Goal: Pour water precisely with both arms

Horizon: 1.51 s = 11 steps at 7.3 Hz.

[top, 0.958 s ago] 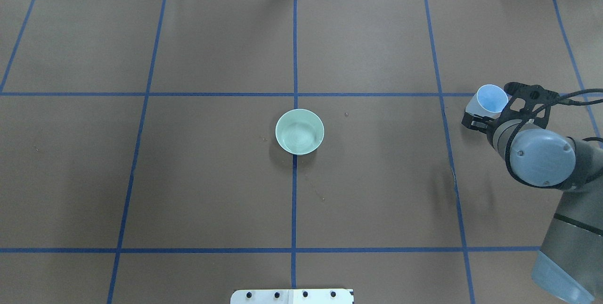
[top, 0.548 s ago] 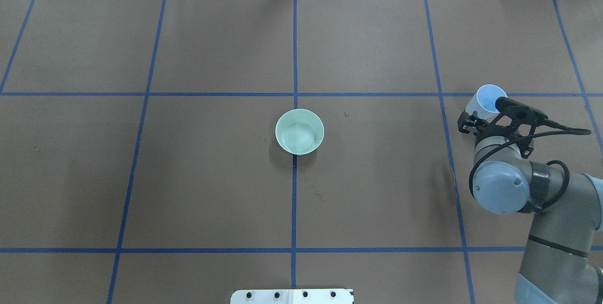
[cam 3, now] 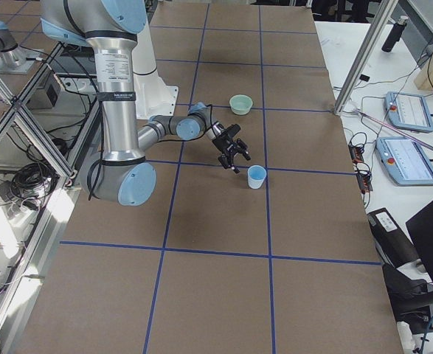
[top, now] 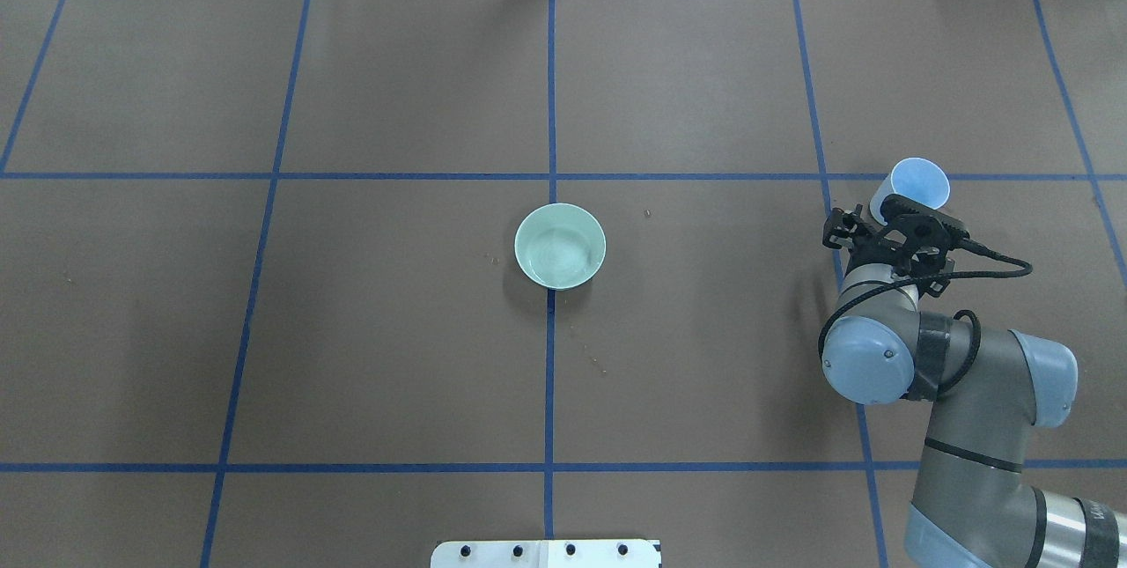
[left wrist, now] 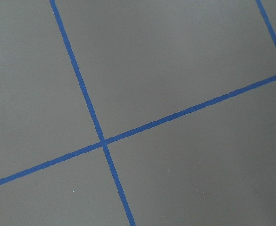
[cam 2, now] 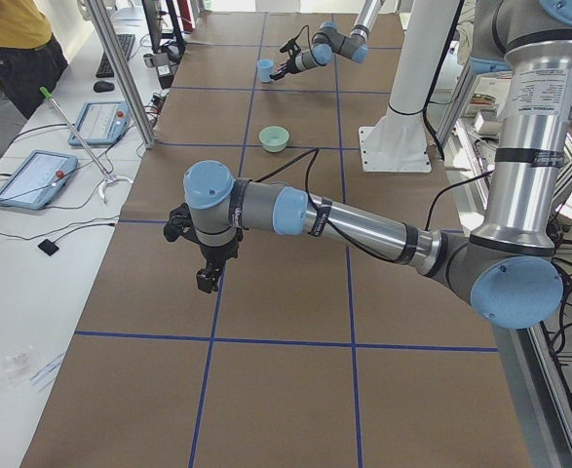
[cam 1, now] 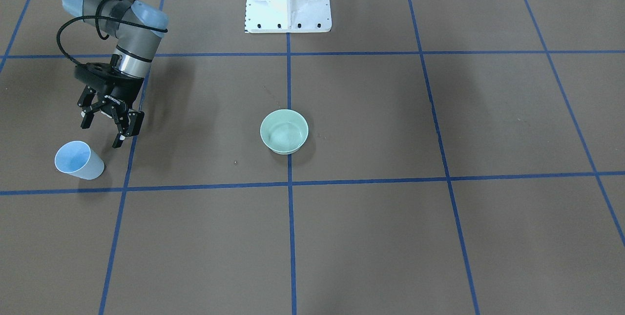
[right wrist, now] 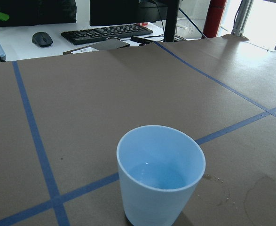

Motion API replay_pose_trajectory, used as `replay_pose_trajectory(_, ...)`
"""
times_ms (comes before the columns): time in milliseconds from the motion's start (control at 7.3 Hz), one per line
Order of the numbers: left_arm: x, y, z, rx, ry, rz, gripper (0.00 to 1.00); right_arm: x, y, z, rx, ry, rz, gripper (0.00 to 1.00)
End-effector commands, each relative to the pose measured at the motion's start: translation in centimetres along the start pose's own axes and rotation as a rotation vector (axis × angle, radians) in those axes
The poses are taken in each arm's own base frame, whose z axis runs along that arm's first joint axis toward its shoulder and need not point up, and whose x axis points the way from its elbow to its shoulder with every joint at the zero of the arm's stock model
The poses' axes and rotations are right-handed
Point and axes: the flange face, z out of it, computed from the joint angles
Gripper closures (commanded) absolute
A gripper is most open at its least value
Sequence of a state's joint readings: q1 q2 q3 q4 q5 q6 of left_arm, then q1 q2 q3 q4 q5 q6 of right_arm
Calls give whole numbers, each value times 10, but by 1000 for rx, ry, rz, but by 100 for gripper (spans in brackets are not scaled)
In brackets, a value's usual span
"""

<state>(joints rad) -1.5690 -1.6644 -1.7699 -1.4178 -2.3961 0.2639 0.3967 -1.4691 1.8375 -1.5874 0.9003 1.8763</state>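
right gripper (cam 1: 103, 132): fingers spread, just beside upright blue cup (cam 1: 78, 161), not touching | left gripper (cam 2: 206, 278): wide open, empty, high above table | advice: straddle cup squarely, close gently, keep water (right wrist: 159, 178) level

We are looking at a brown tabletop (top: 396, 357) that blue tape lines (top: 551, 92) are dividing into a grid. Alongside it a white tabletop (cam 2: 3, 292) is running, where a black keyboard (right wrist: 107, 33) and a dark mouse (right wrist: 42, 38) are lying near each other. A touch-screen pendant (cam 2: 32, 178) and a second pendant (cam 2: 100, 122) are resting there too. A person in a yellow top (cam 2: 13, 39) is standing at the far end.
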Motion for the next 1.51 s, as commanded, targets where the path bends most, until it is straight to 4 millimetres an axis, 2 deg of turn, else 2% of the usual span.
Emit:
replay_pose_trajectory(0,1,0,-2,2,-1,2,0,6,13,20,28,33,-32,0)
replay_pose_trajectory(137,3,-1,-3,5,0,4,0,6,15,21,29,36,-34,0)
replay_pose_trajectory(274,3,7,0,-2,1,0,0,7,12,24,34,41,-32,0)
replay_pose_trajectory(411,5,9,-1,0,0,0,0,5,4,27,40,44,-18,0)
replay_pose_trajectory(958,5,9,-2,2,0,3,0,3,-8,40,60,64,1,0)
replay_pose_trajectory(1095,5,9,-2,2,0,3,0,-6,-13,39,62,60,15,0)
replay_pose_trajectory(1232,5,9,-2,2,0,3,0,-5,-11,47,67,73,11,0)
replay_pose_trajectory(1369,5,10,-1,0,0,0,0,-18,-12,53,73,79,18,0)
